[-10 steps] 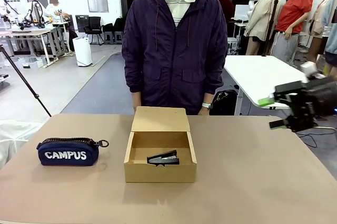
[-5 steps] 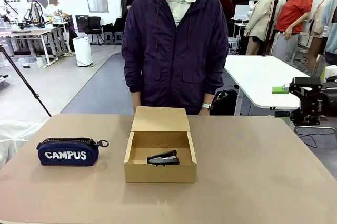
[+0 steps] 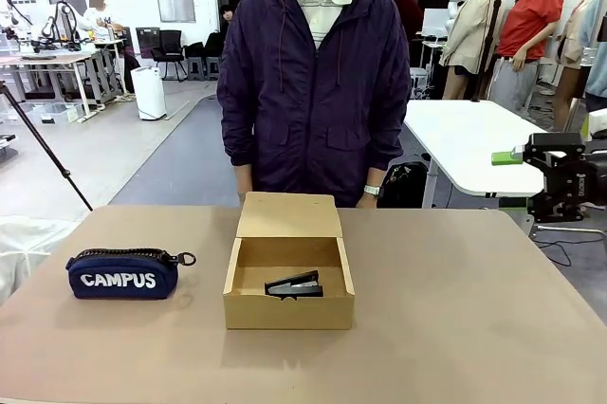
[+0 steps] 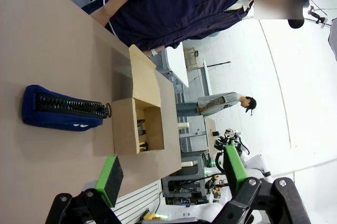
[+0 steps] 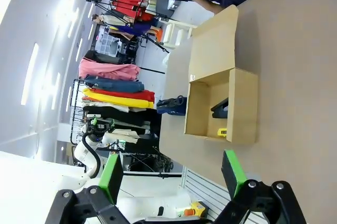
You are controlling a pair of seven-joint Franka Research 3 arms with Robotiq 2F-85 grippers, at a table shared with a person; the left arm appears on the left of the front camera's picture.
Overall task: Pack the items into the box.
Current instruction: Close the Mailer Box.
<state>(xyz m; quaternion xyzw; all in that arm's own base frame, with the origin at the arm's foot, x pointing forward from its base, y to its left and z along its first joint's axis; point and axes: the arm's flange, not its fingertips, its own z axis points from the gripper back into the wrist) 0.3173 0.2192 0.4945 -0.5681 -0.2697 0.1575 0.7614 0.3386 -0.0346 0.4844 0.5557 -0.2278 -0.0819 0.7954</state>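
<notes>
Right fingers (image 3: 505, 157) farther right, apart — stapler (image 3: 294, 284), knife (image 5: 222, 132) inside box (image 3: 289, 312).

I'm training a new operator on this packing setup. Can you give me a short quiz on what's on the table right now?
1. Fill in: the black-grey tool lies ___ the box.
2. Where is the navy pouch? A) in the box; B) on the table, to the robot's left of the box; C) in the person's hand.
3. True or false: the box's lid flap is shut.
Key: 1 inside; 2 B; 3 false, it stands open on the person's side.
</notes>
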